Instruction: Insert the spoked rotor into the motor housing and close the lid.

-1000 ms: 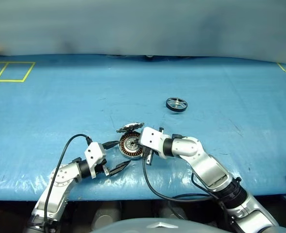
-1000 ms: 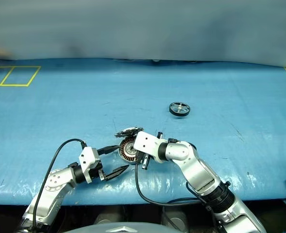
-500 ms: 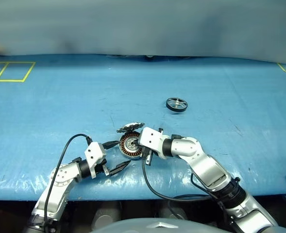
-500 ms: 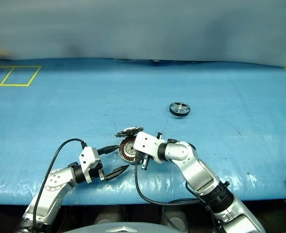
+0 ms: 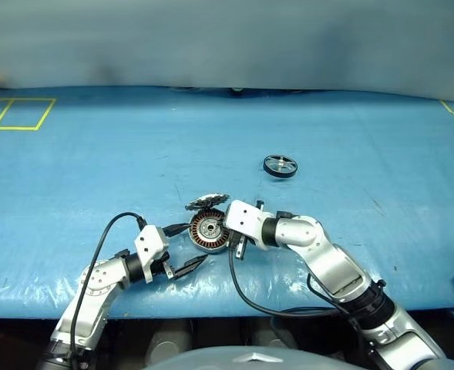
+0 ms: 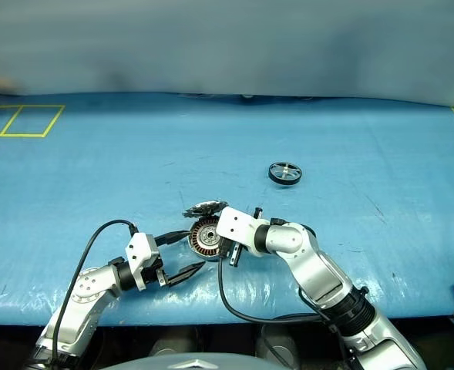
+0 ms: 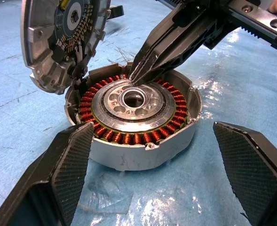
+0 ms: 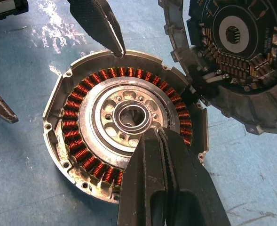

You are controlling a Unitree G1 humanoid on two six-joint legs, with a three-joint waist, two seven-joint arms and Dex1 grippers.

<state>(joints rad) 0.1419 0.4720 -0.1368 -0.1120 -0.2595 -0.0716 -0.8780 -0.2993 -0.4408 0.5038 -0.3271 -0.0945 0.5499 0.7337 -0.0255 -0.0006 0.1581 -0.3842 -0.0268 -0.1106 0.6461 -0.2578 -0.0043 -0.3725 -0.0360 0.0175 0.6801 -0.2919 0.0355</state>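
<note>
The motor housing [image 7: 134, 123] sat open on the blue worktop [image 5: 95, 169], holding only its copper windings around the silver hub, with the lid [image 7: 60, 35] tipped up at its edge. The right claw [image 8: 161, 141], pressed together, rested its tips at the hub's rim, while the left claw [image 5: 190, 247] stood spread just beside the housing. The spoked rotor [image 5: 280, 165] lay well apart, farther back on the worktop.

Spoked rotor [image 5: 280, 166] lies behind motor housing [image 5: 208, 232]
</note>
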